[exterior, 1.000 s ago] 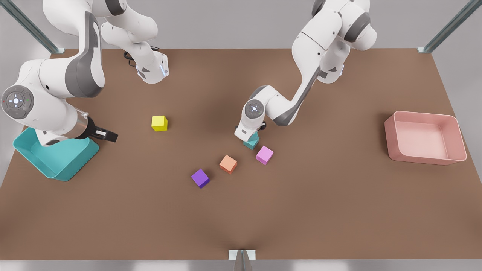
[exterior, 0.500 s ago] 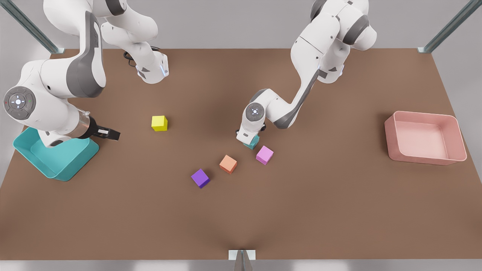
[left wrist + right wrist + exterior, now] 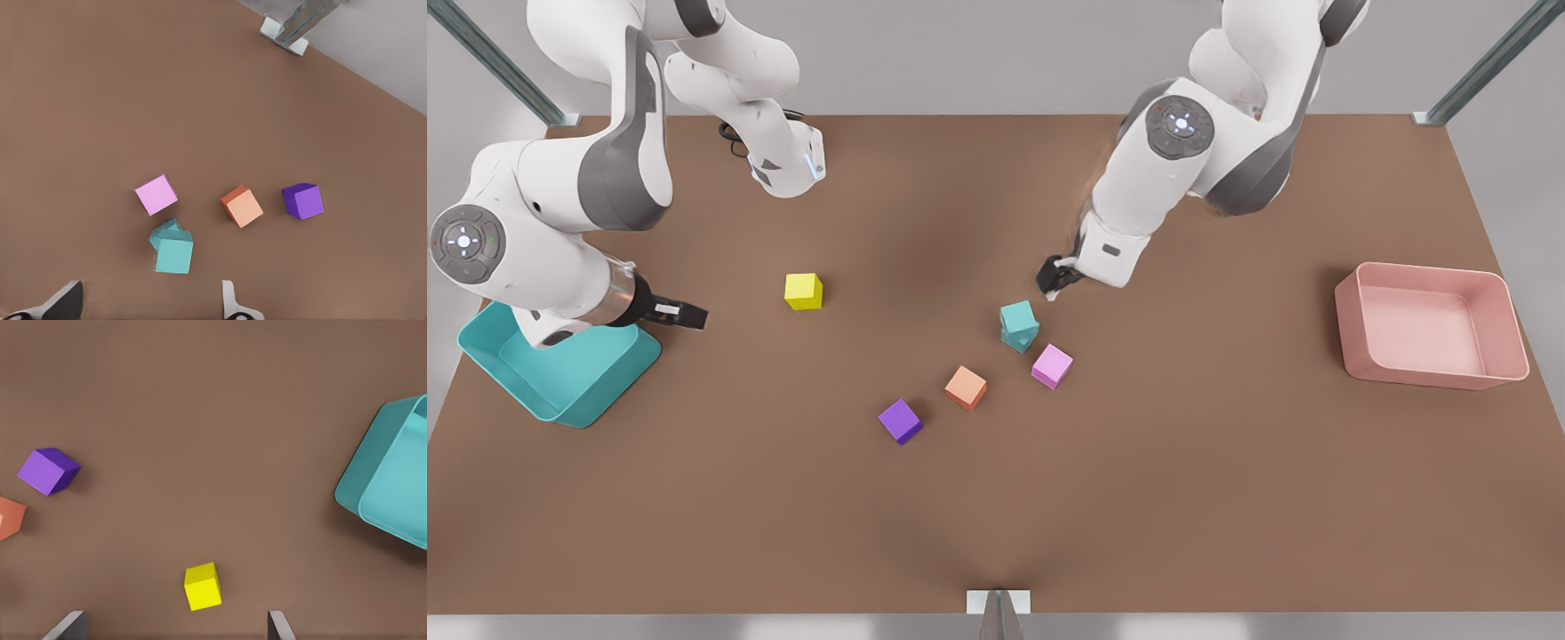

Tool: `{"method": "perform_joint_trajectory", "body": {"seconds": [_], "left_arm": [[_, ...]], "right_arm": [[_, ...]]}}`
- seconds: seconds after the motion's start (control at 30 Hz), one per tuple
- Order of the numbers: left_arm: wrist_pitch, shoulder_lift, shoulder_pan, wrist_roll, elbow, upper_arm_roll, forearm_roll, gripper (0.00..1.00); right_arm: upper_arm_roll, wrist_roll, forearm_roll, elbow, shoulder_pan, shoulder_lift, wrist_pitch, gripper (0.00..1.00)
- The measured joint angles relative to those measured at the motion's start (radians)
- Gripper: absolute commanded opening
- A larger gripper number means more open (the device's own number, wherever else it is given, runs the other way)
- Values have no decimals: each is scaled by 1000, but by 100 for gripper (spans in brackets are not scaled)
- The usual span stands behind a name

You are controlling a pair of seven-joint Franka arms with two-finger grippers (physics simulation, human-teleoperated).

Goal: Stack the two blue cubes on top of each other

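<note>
- Cubes first: the two blue cubes (image 3: 1019, 325) sit one on top of the other near the middle of the table (image 3: 996, 498). The top one is twisted a bit against the bottom one, which you can see from the left wrist view (image 3: 173, 252).
- Left gripper (image 3: 1054, 277) is the one on the front view's right side. It hangs just beside the stack, a little toward the far edge and toward the front view's right, not touching it.
- Its fingers (image 3: 230, 303) are spread wide with nothing between them, and from its own camera the stack sits between them and a bit ahead.
- Right gripper (image 3: 685, 313) waits well away on the front view's left, by the teal bin (image 3: 560, 382). Its fingers (image 3: 277, 625) are apart too and hold nothing, with the yellow cube (image 3: 202, 586) ahead of them.
- Key relation: the left arm is far nearer to the stack than the right one, so any fix to that twisted top cube would be its job.
- Neighbours to watch: the pink cube (image 3: 1052, 365) is just beside the stack, the orange cube (image 3: 966, 388) near it, and the purple cube (image 3: 900, 420) further off.
- My read: stacking looks done. The safe next move is probably straight up and away, so a finger doesn't clip the top cube.
</note>
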Motion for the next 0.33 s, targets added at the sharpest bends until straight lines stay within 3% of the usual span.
{"method": "perform_joint_trajectory", "body": {"seconds": [0.13,0.33], "left_arm": [[-261,-29,210,139,62,13,44,100],[-374,-17,254,334,10,89,77,100]], "right_arm": [[-1,-4,1,4,0,0,-1,100],[-2,-8,0,5,0,0,-1,100]]}}
